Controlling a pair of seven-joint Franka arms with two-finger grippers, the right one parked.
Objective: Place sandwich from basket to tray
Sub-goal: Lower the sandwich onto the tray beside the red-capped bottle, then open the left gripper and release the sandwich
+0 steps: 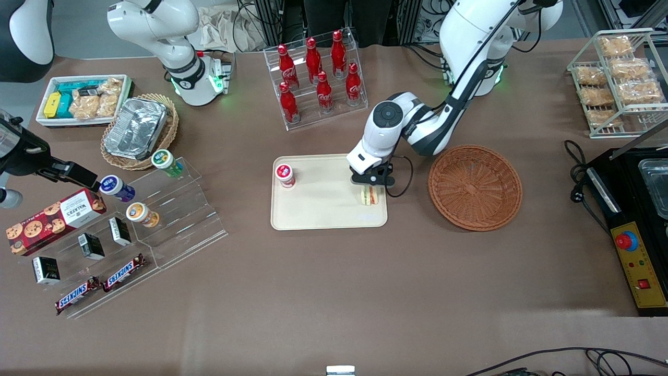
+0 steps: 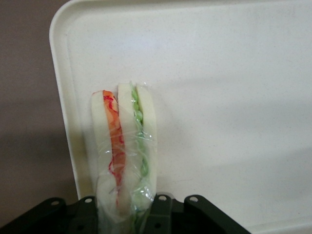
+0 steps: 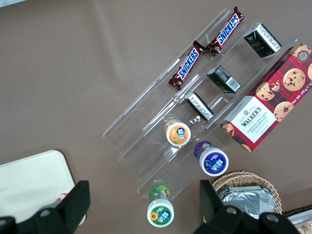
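The gripper hangs low over the tray, at its edge nearest the basket, clamped on the wrapped sandwich, which pokes out from between the fingers with its orange and green layers showing. The carry looks done and the setting-down is at hand; I'd say the next move calls for lowering a touch, then parting the fingers so the wedge rests inside the rim. The basket sits bare on the tabletop just beside the tray

Gripper over tray edge nearest basket; bare tray btwn it & red-lidded cup.
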